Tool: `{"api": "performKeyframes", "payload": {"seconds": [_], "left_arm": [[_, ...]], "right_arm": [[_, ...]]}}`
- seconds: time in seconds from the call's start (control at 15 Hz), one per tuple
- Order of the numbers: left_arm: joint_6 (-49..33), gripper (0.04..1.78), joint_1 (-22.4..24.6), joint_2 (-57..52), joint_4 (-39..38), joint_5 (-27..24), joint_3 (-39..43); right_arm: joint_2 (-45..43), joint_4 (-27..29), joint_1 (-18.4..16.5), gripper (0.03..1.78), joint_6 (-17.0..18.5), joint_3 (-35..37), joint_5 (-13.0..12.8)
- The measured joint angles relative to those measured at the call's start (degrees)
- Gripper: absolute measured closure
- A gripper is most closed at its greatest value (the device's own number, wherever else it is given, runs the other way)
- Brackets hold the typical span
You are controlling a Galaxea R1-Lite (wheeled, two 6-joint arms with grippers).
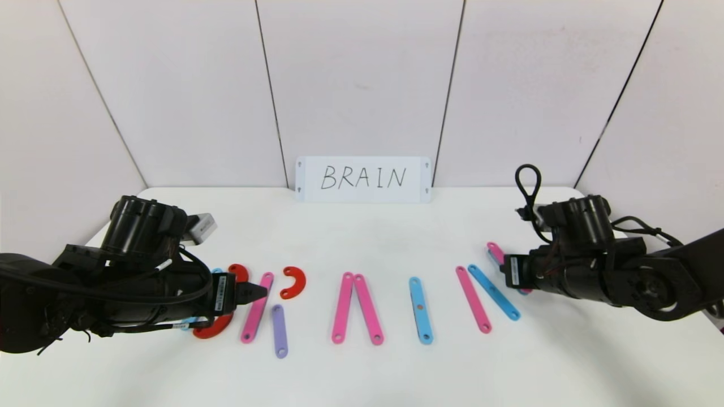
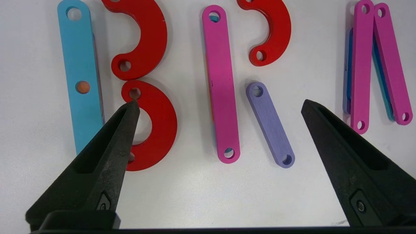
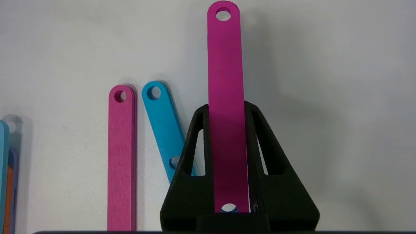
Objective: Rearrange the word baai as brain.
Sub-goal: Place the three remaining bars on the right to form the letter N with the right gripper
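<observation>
The letters lie in a row on the white table. A blue strip (image 2: 79, 81) with two red curves (image 2: 149, 35) makes a B. A pink strip (image 2: 221, 81), a red curve (image 2: 276, 29) and a short purple strip (image 2: 269, 123) make an R. Two pink strips (image 1: 356, 308) meet in an A shape, then comes a single blue strip (image 1: 421, 310). A pink strip (image 1: 473, 298) and a slanted blue strip (image 1: 494, 291) follow. My left gripper (image 2: 219, 107) is open, low over the R strips. My right gripper (image 3: 226, 107) is shut on a pink strip (image 3: 224, 65) beside the slanted blue one.
A white card (image 1: 362, 179) with handwritten BRAIN leans against the back wall. White wall panels close in the table at the back and sides. Bare table lies in front of the letters and between them and the card.
</observation>
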Motion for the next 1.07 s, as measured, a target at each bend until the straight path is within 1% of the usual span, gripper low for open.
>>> {"api": "performKeyframes", "payload": {"seconds": [0.07,0.2,0.27,0.4,0.8,0.93,1.0,1.07], "left_arm": [[0.0,0.08,-0.02,0.0,0.0,-0.02,0.0],[0.0,0.08,-0.02,0.0,0.0,0.0,0.0],[0.02,0.08,0.0,0.0,0.0,-0.02,0.0],[0.02,0.08,-0.02,0.0,0.0,-0.1,0.0],[0.02,0.08,-0.02,0.02,0.0,-0.1,0.0],[0.02,0.08,-0.02,0.02,-0.02,-0.1,-0.02],[-0.01,0.08,-0.02,0.02,0.0,-0.07,-0.02],[-0.01,0.08,-0.02,0.02,0.0,-0.07,-0.02]], "right_arm": [[-0.23,-2.08,-0.04,1.51,0.3,1.6,-1.11],[-0.41,-5.86,-0.02,1.51,0.57,4.11,-1.82],[-0.43,-6.47,0.09,1.51,1.21,5.24,-2.05],[-0.59,-6.64,0.49,1.51,3.63,6.31,-2.13],[-0.61,-6.78,0.91,1.5,4.24,7.73,-2.07],[-0.76,-6.75,0.88,1.42,4.24,8.02,-2.12],[-0.83,-6.78,0.8,1.35,4.33,8.11,-2.1],[-0.85,-6.78,0.77,1.24,4.91,8.17,-2.12]]}}
